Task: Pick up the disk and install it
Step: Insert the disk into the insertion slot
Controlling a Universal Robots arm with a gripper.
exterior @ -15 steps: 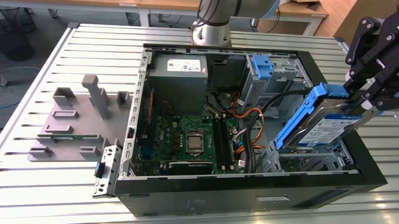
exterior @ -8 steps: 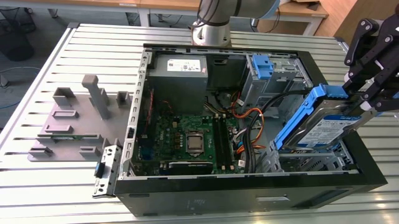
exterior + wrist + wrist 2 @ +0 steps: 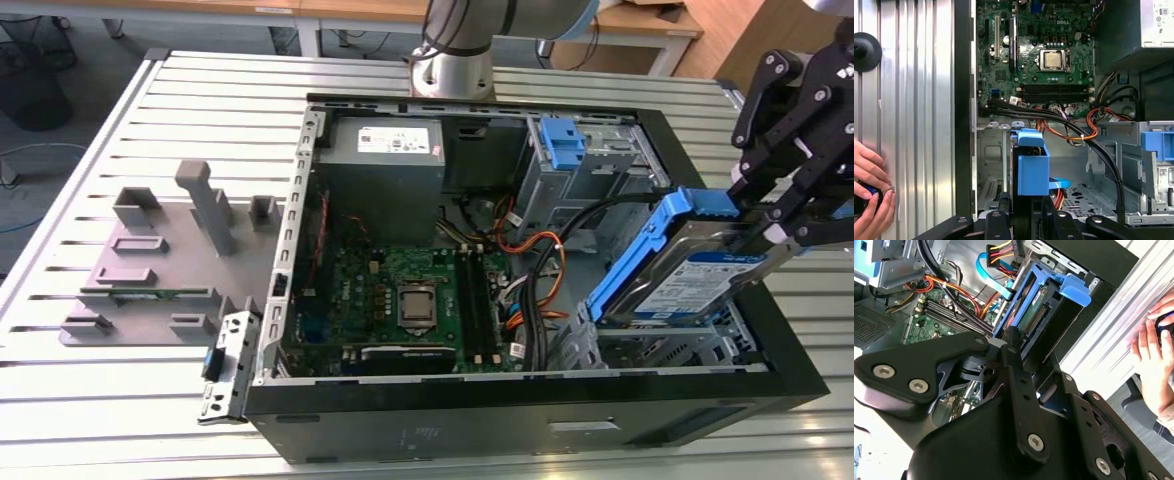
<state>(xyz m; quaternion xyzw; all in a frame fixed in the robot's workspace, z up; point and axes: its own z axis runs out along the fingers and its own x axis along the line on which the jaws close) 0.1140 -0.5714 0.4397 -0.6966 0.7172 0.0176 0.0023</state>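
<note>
Hand (image 3: 771,222) clasps tilted disk (image 3: 687,282) over case (image 3: 534,400).

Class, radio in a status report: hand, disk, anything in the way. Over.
Hand shut on the disk. Disk tilted above the drive bay, not seated. Black cables run beside the bay.

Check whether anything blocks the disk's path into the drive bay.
Nothing visible sits directly in the way. The claw holds the disk tilted, its lower end at the open drive bay. Black cables run close along the bay's edge, beside the disk rather than under it.
</note>
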